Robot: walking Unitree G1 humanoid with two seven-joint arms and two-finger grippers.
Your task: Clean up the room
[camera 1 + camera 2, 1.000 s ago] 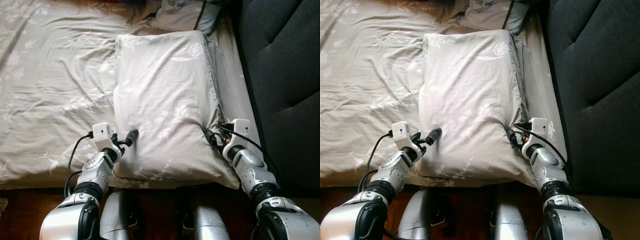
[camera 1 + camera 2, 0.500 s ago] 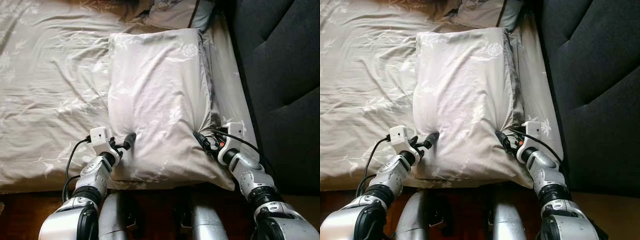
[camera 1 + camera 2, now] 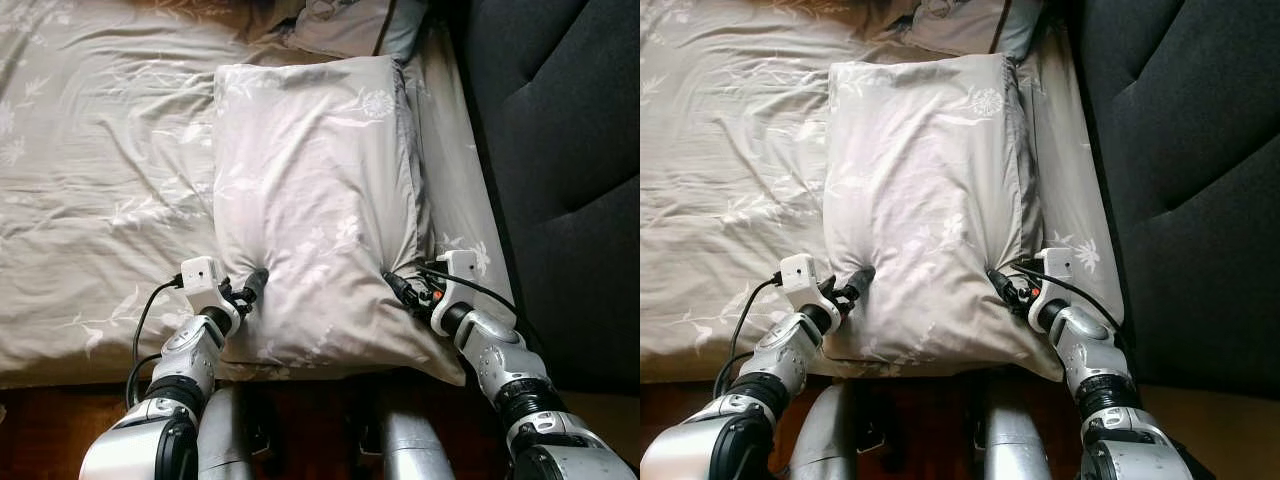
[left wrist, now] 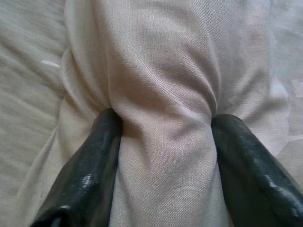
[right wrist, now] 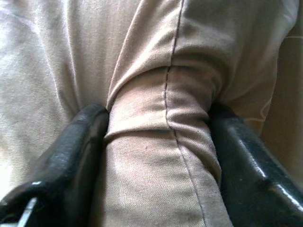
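Pillow [image 3: 315,190] lengthwise, away from robot

dark padded headboard [image 3: 560,150], wooden floor [image 3: 40,430]

The pillow [image 3: 320,200] is covering the sheet beneath it, and its near corners are lying over the bed's front edge. At 12 o'clock a second cushion [image 3: 350,25] is running off the top edge. The headboard [image 3: 560,150] is leaving the frame at 3 o'clock. The left gripper [image 4: 163,142] and right gripper [image 5: 158,142] are each being cut off at 6 o'clock in their wrist views, fingertips buried in bunched fabric. The floor at the bottom is too dark to read
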